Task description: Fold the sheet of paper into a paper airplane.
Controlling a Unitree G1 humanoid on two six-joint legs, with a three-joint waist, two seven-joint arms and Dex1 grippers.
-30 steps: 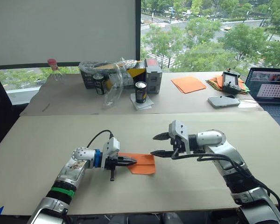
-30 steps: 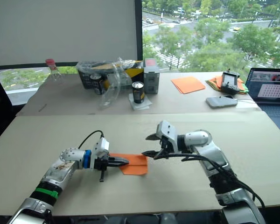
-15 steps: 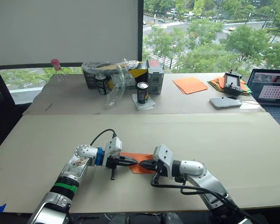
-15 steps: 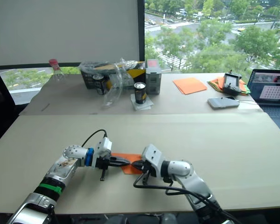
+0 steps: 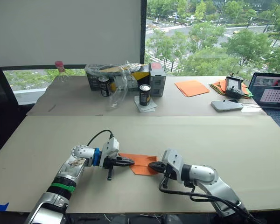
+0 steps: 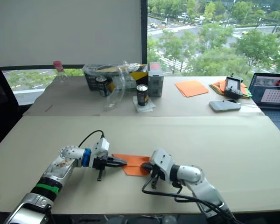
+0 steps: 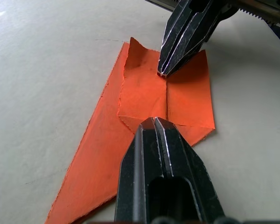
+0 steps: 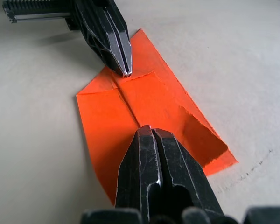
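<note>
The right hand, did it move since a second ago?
Yes. The right hand dropped from above the table onto the orange sheet of paper.

The setting is an upper-floor office or lab workspace. A broad window at the far side overlooks treetops and a road below. Two plain tables stand end to end. On the far one are a laptop at right, drink cans and a cluttered crate.
</note>
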